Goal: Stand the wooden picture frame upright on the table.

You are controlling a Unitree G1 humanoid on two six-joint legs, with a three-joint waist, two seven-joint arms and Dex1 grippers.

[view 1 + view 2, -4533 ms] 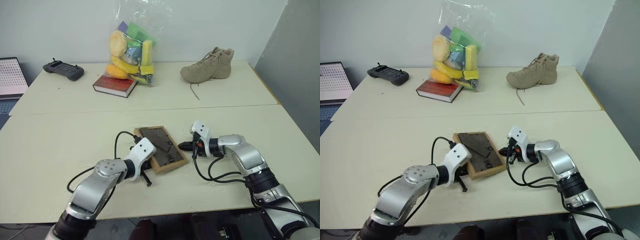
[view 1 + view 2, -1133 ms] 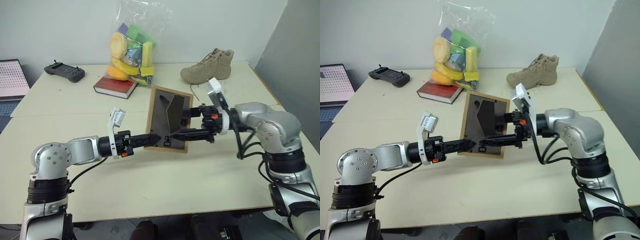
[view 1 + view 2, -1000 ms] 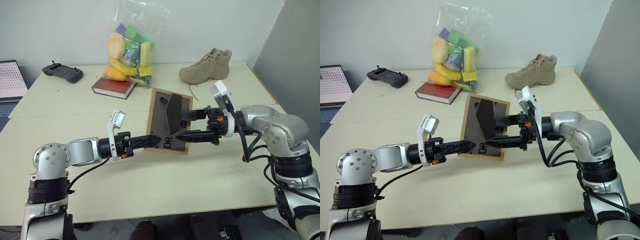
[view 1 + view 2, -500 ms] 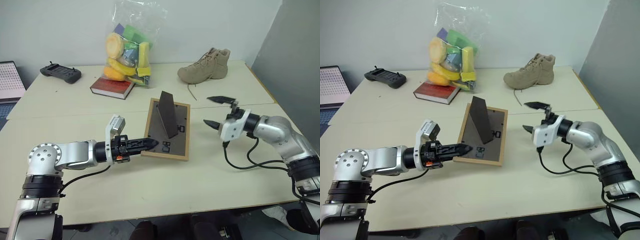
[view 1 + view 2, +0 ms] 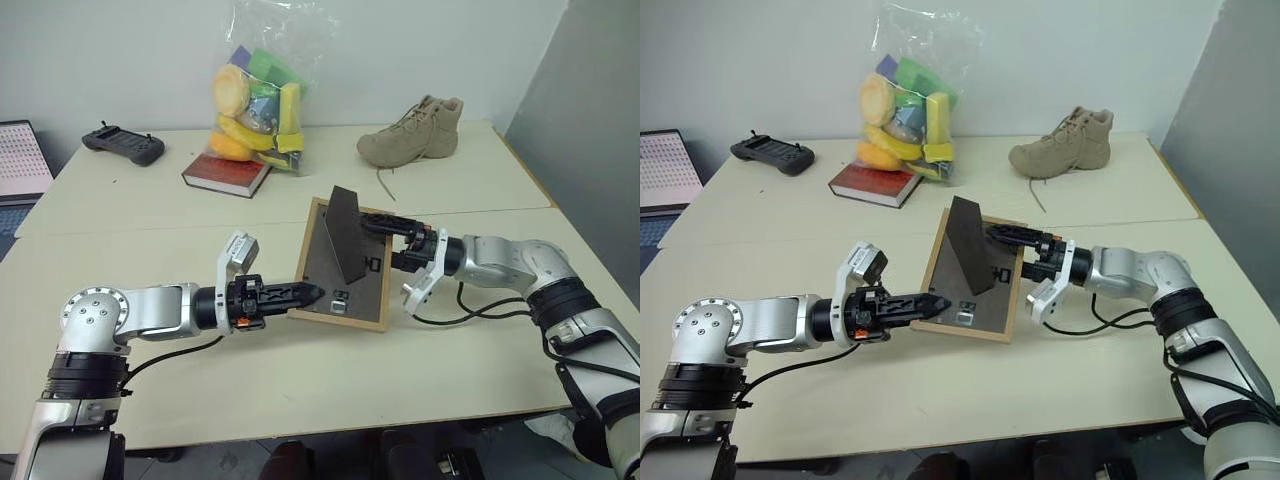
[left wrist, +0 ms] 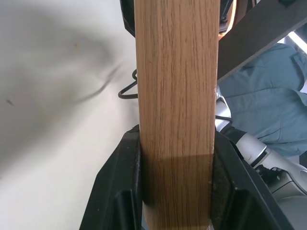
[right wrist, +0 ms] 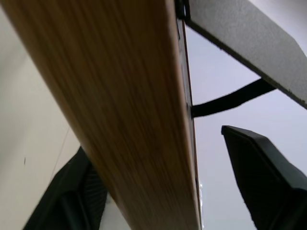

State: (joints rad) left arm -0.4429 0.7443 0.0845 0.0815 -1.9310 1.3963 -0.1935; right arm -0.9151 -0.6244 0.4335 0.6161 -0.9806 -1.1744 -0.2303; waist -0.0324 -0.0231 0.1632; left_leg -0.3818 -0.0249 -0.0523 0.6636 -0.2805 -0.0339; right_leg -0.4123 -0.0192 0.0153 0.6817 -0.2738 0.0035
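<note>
The wooden picture frame [image 5: 330,272] is held tilted over the table [image 5: 300,390], its dark back toward me and its fold-out stand [image 5: 345,232] sticking up. My left gripper [image 5: 305,292] is shut on the frame's near-left corner; in the left wrist view both pads [image 6: 128,182] press the light-wood edge [image 6: 175,96]. My right gripper [image 5: 392,243] straddles the frame's right edge. In the right wrist view one finger [image 7: 268,182] stands off the back with a gap, and the other [image 7: 72,196] lies under the wood rim [image 7: 120,96], so it is open.
At the back of the table are a red book [image 5: 228,172], a clear bag of coloured foam toys [image 5: 255,85], a tan boot [image 5: 413,132] and a black controller [image 5: 125,142]. A laptop [image 5: 20,160] sits at the far left, and a grey partition [image 5: 590,120] is at the right.
The right gripper let go of the frame, swung away to the right, and has come back around the frame's right edge, its jaws narrower. The left gripper kept its hold while the frame rolled slightly.
</note>
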